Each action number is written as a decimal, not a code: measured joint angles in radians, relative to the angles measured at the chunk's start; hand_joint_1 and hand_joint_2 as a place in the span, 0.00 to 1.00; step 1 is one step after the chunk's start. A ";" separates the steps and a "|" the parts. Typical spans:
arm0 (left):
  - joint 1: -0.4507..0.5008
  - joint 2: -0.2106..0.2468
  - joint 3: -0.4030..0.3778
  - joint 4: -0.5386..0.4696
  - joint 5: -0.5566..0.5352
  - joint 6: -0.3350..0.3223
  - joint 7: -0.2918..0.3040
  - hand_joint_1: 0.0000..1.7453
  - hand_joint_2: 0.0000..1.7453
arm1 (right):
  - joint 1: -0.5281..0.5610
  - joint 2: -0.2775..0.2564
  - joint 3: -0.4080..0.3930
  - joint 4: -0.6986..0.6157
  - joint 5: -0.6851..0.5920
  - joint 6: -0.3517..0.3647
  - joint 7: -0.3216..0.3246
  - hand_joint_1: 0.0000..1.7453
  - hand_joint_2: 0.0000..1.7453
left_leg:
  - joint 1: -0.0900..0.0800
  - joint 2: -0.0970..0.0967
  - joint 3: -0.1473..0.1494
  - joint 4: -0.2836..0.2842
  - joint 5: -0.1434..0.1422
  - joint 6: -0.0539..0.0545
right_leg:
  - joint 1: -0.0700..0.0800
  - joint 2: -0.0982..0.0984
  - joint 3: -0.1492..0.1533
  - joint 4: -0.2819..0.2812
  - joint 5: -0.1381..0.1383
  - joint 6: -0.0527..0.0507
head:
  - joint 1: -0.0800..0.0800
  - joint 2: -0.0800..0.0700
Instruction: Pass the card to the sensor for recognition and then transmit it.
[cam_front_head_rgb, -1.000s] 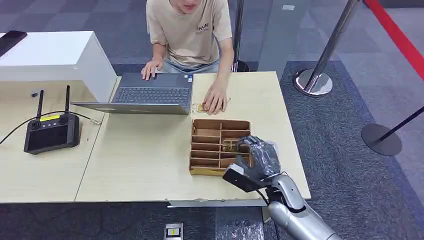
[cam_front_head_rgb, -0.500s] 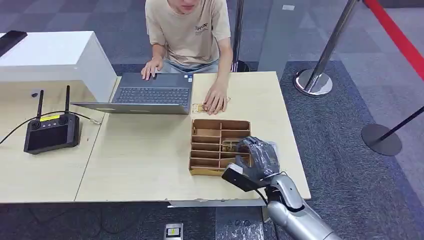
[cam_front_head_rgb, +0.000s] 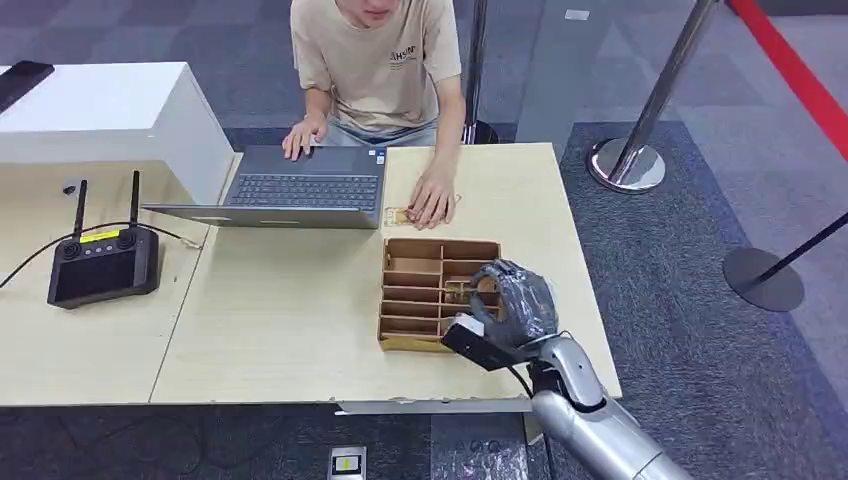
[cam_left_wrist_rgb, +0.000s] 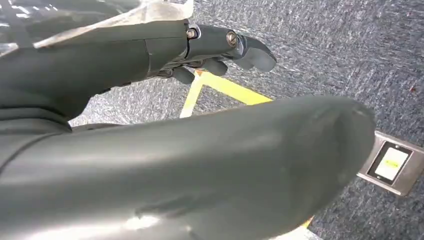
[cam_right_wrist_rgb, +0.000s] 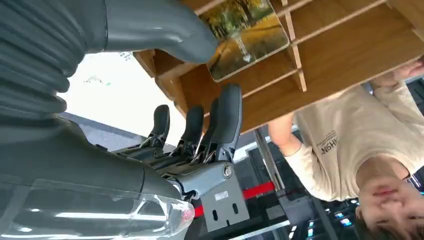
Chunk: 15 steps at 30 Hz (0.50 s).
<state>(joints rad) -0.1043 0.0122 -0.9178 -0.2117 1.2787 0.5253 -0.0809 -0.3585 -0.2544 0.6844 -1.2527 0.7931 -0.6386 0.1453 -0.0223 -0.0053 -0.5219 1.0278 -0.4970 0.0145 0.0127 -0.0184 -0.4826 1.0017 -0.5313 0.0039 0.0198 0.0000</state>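
Observation:
A card (cam_front_head_rgb: 459, 291) with an autumn picture lies in a right-side compartment of the wooden divided tray (cam_front_head_rgb: 420, 262). My right hand (cam_front_head_rgb: 512, 305) hovers over the tray's near right corner and partly covers that compartment. In the right wrist view the thick thumb (cam_right_wrist_rgb: 160, 25) lies against the edge of the card (cam_right_wrist_rgb: 247, 37), while the dark fingers (cam_right_wrist_rgb: 225, 120) stay spread and off it, above the tray's wooden dividers (cam_right_wrist_rgb: 350, 45). My left hand (cam_left_wrist_rgb: 150, 125) hangs over the carpet with its fingers stretched out and nothing in it.
A person (cam_front_head_rgb: 380, 60) sits across the table, one hand on a laptop (cam_front_head_rgb: 300, 185), the other on a small flat item (cam_front_head_rgb: 400, 215) just beyond the tray. A black controller (cam_front_head_rgb: 102, 265) and a white box (cam_front_head_rgb: 110, 115) stand at the left. Stanchion posts (cam_front_head_rgb: 630, 160) rise at the right.
My right hand has edged forward and slightly left over the tray, closer to the card. The person and the things on the table stay put.

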 joint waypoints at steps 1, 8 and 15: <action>0.000 0.000 0.000 0.000 0.000 0.000 0.001 0.00 0.00 | -0.003 0.000 0.000 -0.002 0.001 0.000 0.001 0.54 1.00 | 0.000 0.000 0.000 0.000 0.000 0.000 | 0.000 0.000 0.000 0.000 0.000 0.000 | 0.000 0.000; 0.000 0.000 0.000 0.000 -0.006 0.000 0.003 0.00 0.00 | -0.019 0.004 0.001 -0.007 0.001 0.013 0.005 0.54 1.00 | 0.000 0.000 0.000 0.000 0.000 0.000 | 0.000 0.000 0.000 0.000 0.000 0.000 | 0.000 0.000; 0.000 -0.002 0.000 0.000 -0.010 -0.002 0.003 0.00 0.00 | -0.038 0.020 0.011 0.003 -0.008 0.037 0.005 0.57 1.00 | 0.000 0.000 0.000 0.000 0.000 0.000 | 0.000 0.000 0.000 0.000 0.000 0.000 | 0.000 0.000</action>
<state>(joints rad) -0.1047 0.0107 -0.9178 -0.2117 1.2688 0.5238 -0.0782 -0.3968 -0.2346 0.6951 -1.2497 0.7855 -0.6012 0.1499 -0.0223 -0.0053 -0.5220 1.0278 -0.4970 0.0145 0.0127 -0.0184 -0.4825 1.0017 -0.5313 0.0039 0.0198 0.0000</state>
